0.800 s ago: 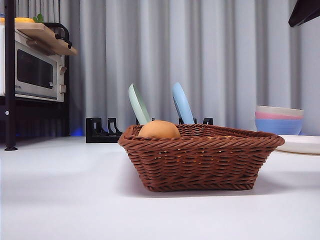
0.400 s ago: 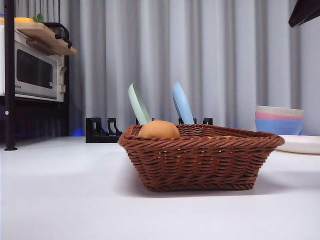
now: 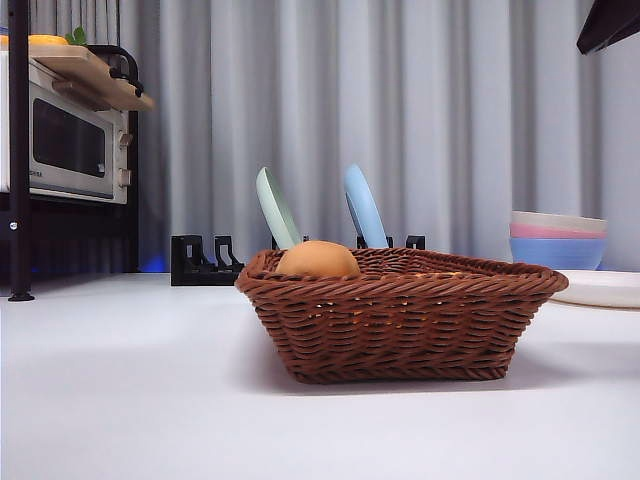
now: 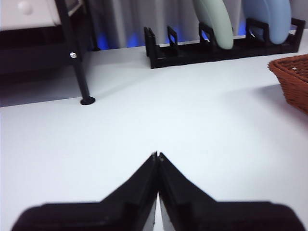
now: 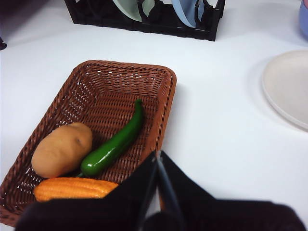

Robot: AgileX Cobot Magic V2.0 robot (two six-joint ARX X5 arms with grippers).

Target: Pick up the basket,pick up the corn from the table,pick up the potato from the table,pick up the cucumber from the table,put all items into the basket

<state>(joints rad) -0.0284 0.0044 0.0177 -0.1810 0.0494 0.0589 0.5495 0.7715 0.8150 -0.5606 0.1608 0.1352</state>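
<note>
Basket [image 5: 101, 96] on the white tabletop [image 3: 130, 400], potato [image 5: 61, 149], cucumber [image 5: 113, 144] and corn [image 5: 74, 188] lying inside, right hand [image 5: 157, 159] closed and empty above its rim, left hand [image 4: 157, 156] closed over bare tabletop

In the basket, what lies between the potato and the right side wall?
The cucumber lies there, slanted beside the potato on the floor of the basket. The right wrist view shows it; in the front view the basket's wall hides it.

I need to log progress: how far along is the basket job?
Looks finished: the potato, cucumber and corn all lie in the basket. Nothing is in hand; the left gripper and right gripper are shut and empty. Nothing visible remains.
</note>
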